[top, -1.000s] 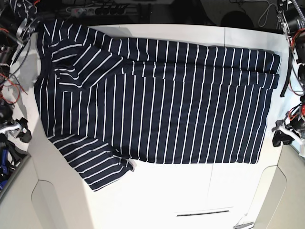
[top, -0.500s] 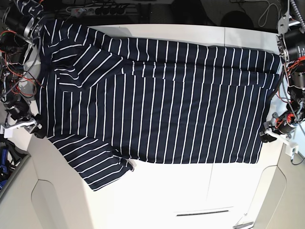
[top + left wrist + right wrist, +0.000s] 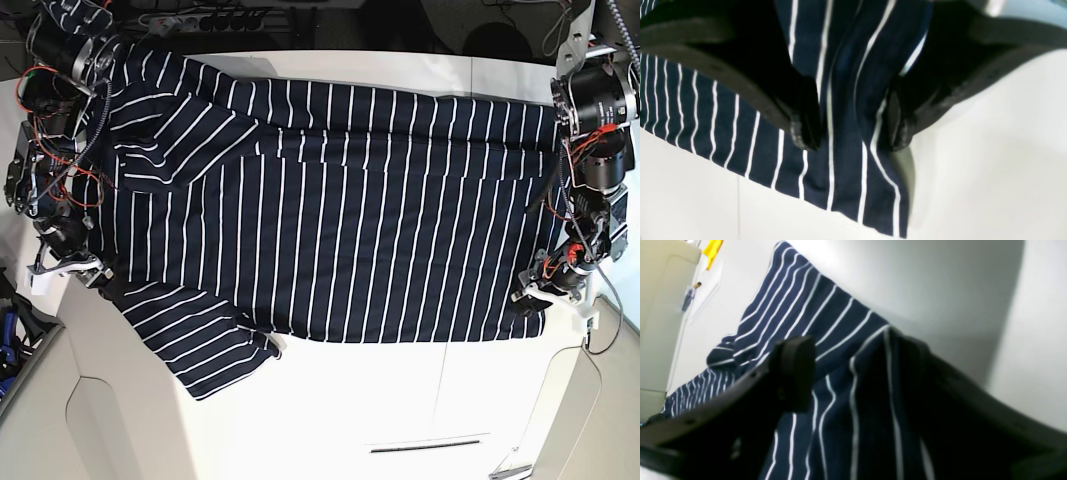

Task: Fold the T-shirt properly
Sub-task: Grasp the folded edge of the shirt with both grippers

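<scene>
Both claws agape astride T-shirt (image 3: 330, 210)

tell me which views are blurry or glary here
Base view: sharp and evenly lit, dark navy white-striped fabric T-shirt crisp on the white table. Left wrist view: black gripper fingers close and soft, table blown out. Right wrist view: gripper fingers blurred, grey shadow across the table behind the shirt.

The navy T-shirt (image 3: 330, 230) with thin white stripes lies spread flat across the white worktop (image 3: 400, 400), one long edge folded over.
</scene>
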Action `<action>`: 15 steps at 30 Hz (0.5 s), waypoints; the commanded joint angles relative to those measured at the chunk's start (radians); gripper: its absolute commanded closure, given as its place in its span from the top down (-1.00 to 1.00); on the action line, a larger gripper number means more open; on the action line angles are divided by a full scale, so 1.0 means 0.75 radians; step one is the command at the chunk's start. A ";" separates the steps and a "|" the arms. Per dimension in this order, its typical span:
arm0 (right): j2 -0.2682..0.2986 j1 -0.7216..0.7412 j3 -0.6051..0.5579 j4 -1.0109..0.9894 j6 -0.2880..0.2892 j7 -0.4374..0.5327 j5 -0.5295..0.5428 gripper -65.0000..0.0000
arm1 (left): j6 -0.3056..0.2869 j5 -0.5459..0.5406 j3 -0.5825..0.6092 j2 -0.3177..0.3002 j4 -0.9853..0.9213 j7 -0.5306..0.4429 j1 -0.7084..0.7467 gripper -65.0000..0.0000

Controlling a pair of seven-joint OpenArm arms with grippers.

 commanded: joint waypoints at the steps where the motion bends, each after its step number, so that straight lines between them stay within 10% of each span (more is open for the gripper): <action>1: 0.003 0.018 -0.004 0.011 0.000 -0.036 -0.014 0.17 | 0.017 0.004 0.000 -0.011 0.010 0.016 -0.034 0.03; 10: 0.001 0.018 -0.030 0.011 0.015 -0.152 -0.015 -1.00 | 0.030 0.013 0.000 -0.012 0.010 0.042 -0.085 -0.54; 15: 0.001 0.018 -0.030 0.028 0.015 -0.224 -0.009 -1.00 | 0.029 0.033 0.000 -0.016 0.010 0.052 -0.097 -1.00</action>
